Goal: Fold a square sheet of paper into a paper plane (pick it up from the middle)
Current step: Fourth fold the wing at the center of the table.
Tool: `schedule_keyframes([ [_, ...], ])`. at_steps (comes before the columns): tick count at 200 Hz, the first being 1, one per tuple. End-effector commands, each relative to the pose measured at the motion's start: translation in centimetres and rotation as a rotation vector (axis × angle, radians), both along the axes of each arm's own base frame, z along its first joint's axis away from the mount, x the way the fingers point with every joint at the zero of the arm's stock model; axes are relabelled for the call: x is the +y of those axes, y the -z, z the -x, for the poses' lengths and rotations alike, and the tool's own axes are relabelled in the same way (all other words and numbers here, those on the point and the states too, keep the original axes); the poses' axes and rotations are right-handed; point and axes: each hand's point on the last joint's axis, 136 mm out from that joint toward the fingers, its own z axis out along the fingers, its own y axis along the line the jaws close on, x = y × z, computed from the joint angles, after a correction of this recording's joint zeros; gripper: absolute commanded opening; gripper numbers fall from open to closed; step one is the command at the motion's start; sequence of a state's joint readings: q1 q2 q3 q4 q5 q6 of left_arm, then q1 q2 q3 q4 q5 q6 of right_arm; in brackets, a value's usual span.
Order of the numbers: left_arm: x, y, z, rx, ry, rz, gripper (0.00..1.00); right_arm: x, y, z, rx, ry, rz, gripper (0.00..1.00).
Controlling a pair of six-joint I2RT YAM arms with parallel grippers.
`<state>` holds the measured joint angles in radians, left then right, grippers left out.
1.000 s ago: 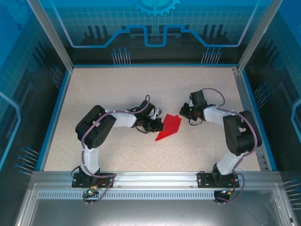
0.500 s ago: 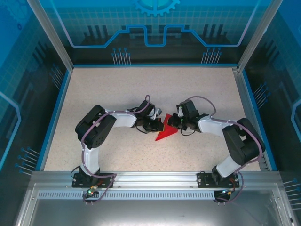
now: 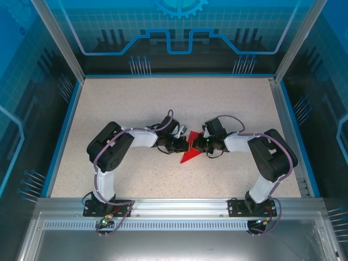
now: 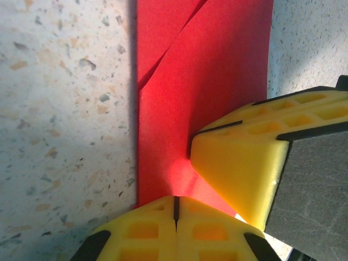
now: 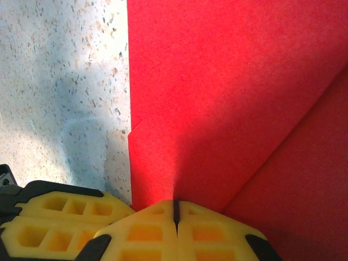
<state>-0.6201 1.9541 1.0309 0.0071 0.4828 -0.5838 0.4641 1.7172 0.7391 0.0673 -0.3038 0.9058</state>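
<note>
The square sheet of paper point(image 3: 188, 156) is bright red and lies folded on the table, its point toward the near left like a paper plane. My left gripper point(image 3: 186, 144) is shut with its tips down on the paper's left edge point(image 4: 206, 70). My right gripper point(image 3: 197, 144) is shut too, tips on the paper point(image 5: 228, 81) close beside the left one. In the left wrist view the shut left gripper point(image 4: 175, 202) sits at the bottom, with the right one's yellow fingers point(image 4: 244, 163) just to its right. Diagonal flap edges cross the paper ahead of the right gripper point(image 5: 175, 206). Both arms hide the paper's middle from above.
The speckled table point(image 3: 163, 103) has a blue rim and a metal frame around it. Transparent blue walls point(image 3: 32, 109) close in the left, right and back. Both arm bases point(image 3: 103, 206) stand at the near edge.
The right arm swung left from beside the paper and set its shut gripper down on it, next to the left gripper. The left arm and the paper stayed where they were.
</note>
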Motion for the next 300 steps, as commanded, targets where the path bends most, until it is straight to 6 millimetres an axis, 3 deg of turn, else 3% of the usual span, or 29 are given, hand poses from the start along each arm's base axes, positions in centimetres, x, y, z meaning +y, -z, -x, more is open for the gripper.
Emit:
schedule_keyframes([
  [1,1.3,0.8,2.6,0.071,0.053,-0.060,0.00,-2.7,3.8,2.5,0.139,0.034,0.142,0.04],
  [27,-0.5,-3.5,2.0,0.023,0.109,0.078,0.04,-3.5,4.5,3.2,0.174,0.029,0.190,0.05],
  [50,-1.1,-4.7,2.0,0.025,0.118,0.126,0.08,-3.7,5.0,3.6,0.200,0.025,0.205,0.04],
  [119,-0.2,-2.4,4.6,0.118,0.118,0.062,0.15,-4.0,5.8,4.0,0.241,0.015,0.240,0.04],
  [239,1.0,0.9,5.9,0.201,0.068,0.009,0.15,-4.5,6.9,5.0,0.284,0.006,0.274,0.04],
  [268,0.9,0.9,6.2,0.209,0.066,0.011,0.15,-4.5,7.0,5.1,0.288,0.004,0.273,0.04],
  [300,0.4,-0.7,5.7,0.183,0.057,0.046,0.15,-4.5,6.9,5.2,0.291,0.004,0.272,0.04],
])
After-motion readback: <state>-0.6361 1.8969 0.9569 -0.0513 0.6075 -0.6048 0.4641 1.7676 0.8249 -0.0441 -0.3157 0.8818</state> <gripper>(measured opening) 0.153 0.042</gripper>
